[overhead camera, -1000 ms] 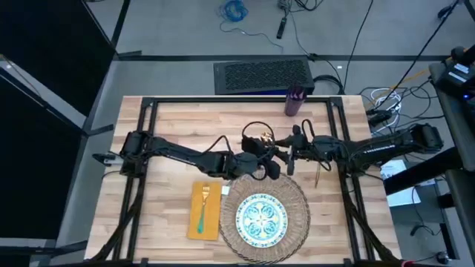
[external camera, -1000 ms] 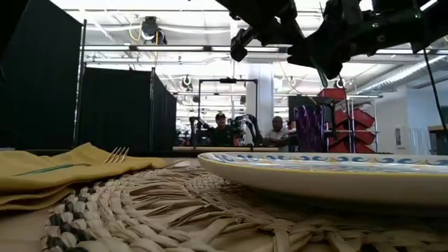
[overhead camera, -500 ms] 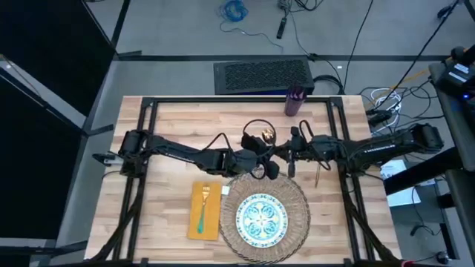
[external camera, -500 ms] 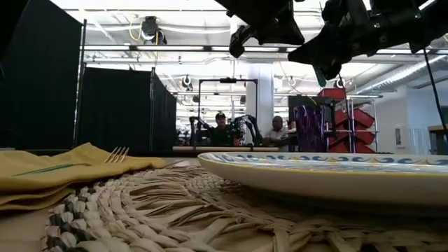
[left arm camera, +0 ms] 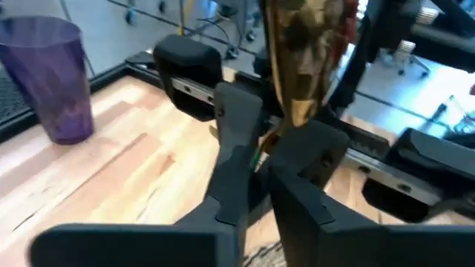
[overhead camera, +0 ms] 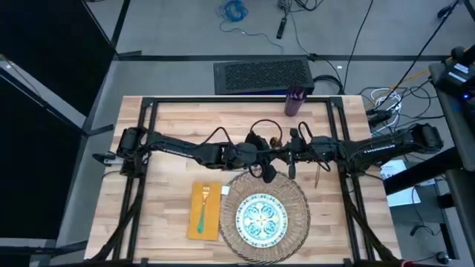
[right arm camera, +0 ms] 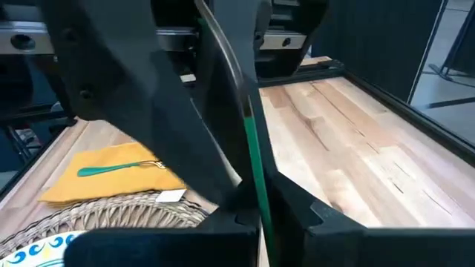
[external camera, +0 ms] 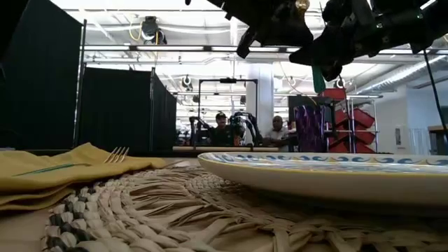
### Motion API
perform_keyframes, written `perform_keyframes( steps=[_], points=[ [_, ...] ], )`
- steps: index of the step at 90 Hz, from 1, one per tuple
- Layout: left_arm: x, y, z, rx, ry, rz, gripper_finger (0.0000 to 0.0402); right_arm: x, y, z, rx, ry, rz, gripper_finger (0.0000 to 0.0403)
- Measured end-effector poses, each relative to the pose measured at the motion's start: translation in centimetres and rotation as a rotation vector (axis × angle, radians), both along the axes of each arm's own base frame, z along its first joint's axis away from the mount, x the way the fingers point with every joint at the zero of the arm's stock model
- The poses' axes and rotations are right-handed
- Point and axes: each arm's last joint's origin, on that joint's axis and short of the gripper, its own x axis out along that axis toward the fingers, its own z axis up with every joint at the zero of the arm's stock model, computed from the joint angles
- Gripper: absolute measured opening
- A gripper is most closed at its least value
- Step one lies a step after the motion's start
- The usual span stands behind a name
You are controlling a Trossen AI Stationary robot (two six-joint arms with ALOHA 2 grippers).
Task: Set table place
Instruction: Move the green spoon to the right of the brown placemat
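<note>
Table (overhead camera: 171,119) carries a part-laid place near its front edge. Taking the plate as the centre of the dial in the high view, we record the items from largest to smallest.

The woven placemat (overhead camera: 298,194) lies flat as the base of the setting. The plate (overhead camera: 239,216) sits roughly centred on it; nothing is on the plate.

The yellow napkin (overhead camera: 194,222) lies at 9 o'clock, just beside the mat's rim, and the green-handled fork (overhead camera: 203,211) rests lengthwise on it, tines pointing to 12 o'clock. We judge that side finished.

The purple cup (overhead camera: 295,101) stands upright at about 1 o'clock, well apart, at the table's far edge. Nothing shows inside it, and we take it as not yet placed.

The knife (overhead camera: 318,175) lies on bare wood at about 2 o'clock, near the mat but off it.

The spoon (left arm camera: 300,59) is off the table, held in the air at 12 o'clock over the mat's far rim, where both arms meet. The right gripper (overhead camera: 286,153) has its fingers closed on the green handle. The left gripper (overhead camera: 261,156) has its fingers drawn almost together about the neck under the gold bowl, and we take that as gripped.

We judge this a hand-over between the arms; which way it goes we cannot tell
</note>
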Motion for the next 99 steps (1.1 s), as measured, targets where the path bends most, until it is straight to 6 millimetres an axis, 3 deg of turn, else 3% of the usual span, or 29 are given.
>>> perform_keyframes(
  steps=[25, 60, 73, 83, 99],
  points=[
    [-0.1, -0.1, 0.0, 0.0, 0.008, 0.003, 0.0132, 0.0, -0.1, 0.0, 0.002, 0.001, -0.019, 0.0],
    [-0.2, -0.1, -0.2, -0.03, 0.027, 0.018, 0.0136, 0.0, -0.1, -0.1, 0.003, 0.008, -0.017, 0.0],
    [-2.1, 0.1, 0.5, -0.034, 0.17, 0.037, 0.0136, 0.0, -0.1, 0.0, 0.003, 0.004, -0.02, 0.0],
    [-4.2, 0.4, 2.0, -0.028, 0.242, 0.102, 0.0136, -0.2, -0.4, -0.1, 0.003, 0.051, -0.029, 0.0],
    [-6.9, 0.0, 3.7, 0.005, 0.323, 0.166, 0.0136, -0.6, -0.5, 2.8, 0.018, 0.125, -0.04, 0.0]
  ],
)
